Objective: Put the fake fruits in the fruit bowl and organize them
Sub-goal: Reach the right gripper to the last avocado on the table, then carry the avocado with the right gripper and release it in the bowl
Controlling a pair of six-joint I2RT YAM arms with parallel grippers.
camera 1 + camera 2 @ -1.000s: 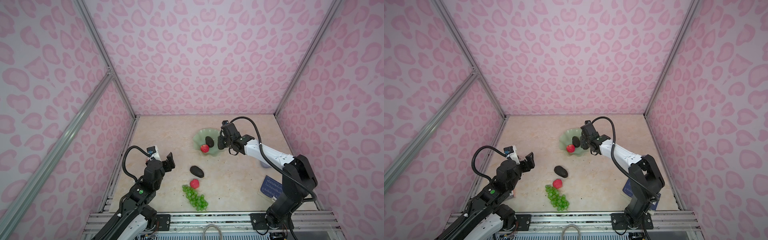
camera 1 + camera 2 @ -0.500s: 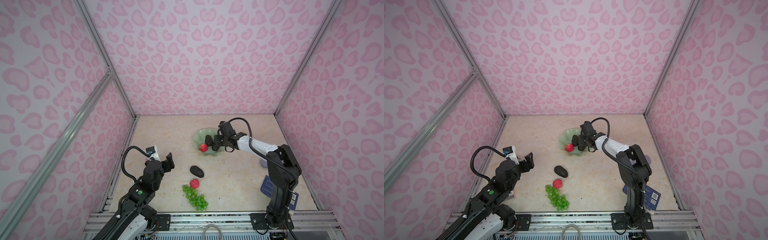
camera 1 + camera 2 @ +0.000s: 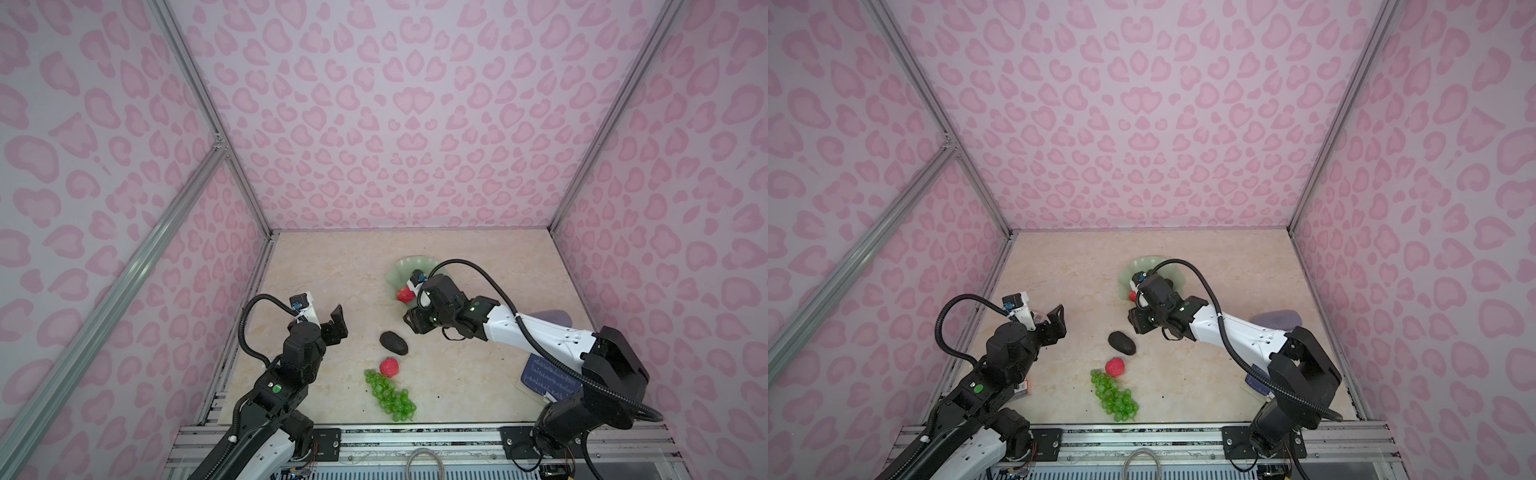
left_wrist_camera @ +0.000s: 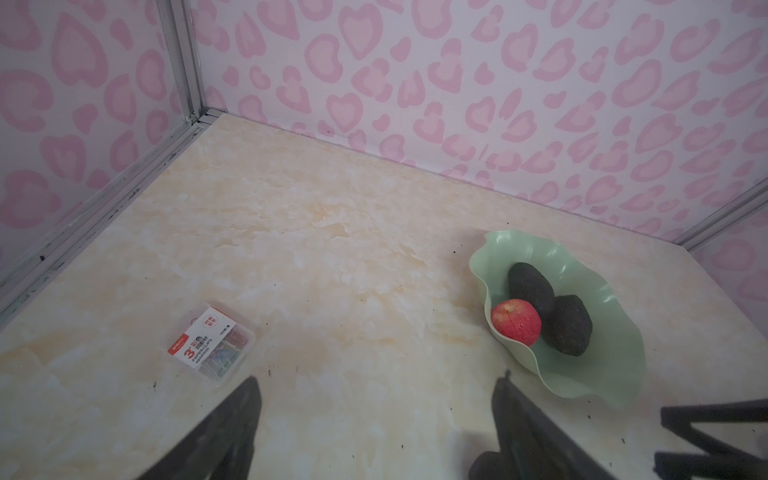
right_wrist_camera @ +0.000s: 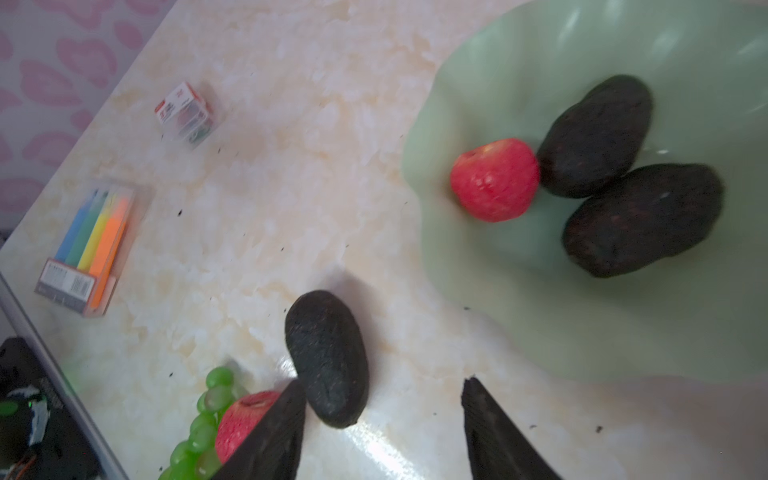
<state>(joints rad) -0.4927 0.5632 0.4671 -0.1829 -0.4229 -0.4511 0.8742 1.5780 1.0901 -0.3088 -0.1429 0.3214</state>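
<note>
The green fruit bowl [image 4: 598,374] sits on the worktop [image 3: 332,266], toward the back and a bit to the right. Three fruits lie in it. The first avocado [image 5: 596,135] and the second avocado [image 5: 642,220] are black and bumpy, and they touch each other. A red fruit [image 5: 494,179] leans on the first avocado.

Three more fruits lie out on the worktop. The third avocado [image 3: 393,343] is in front of the bowl. Just in front of it is the other red fruit [image 3: 389,367], right beside the green grapes [image 3: 390,395].

The right claw [image 5: 383,382] hangs between the bowl and the third avocado. Its jaws are apart and it holds nothing. The left claw [image 4: 376,386] is up over the left side of the worktop, well apart from the fruits. Its jaws are spread wide and hold nothing.

A box of paper clips [image 4: 211,347] and a pack of markers [image 5: 89,245] lie on the left. A blue booklet [image 3: 540,374] and a gray case [image 3: 555,318] lie on the right.
</note>
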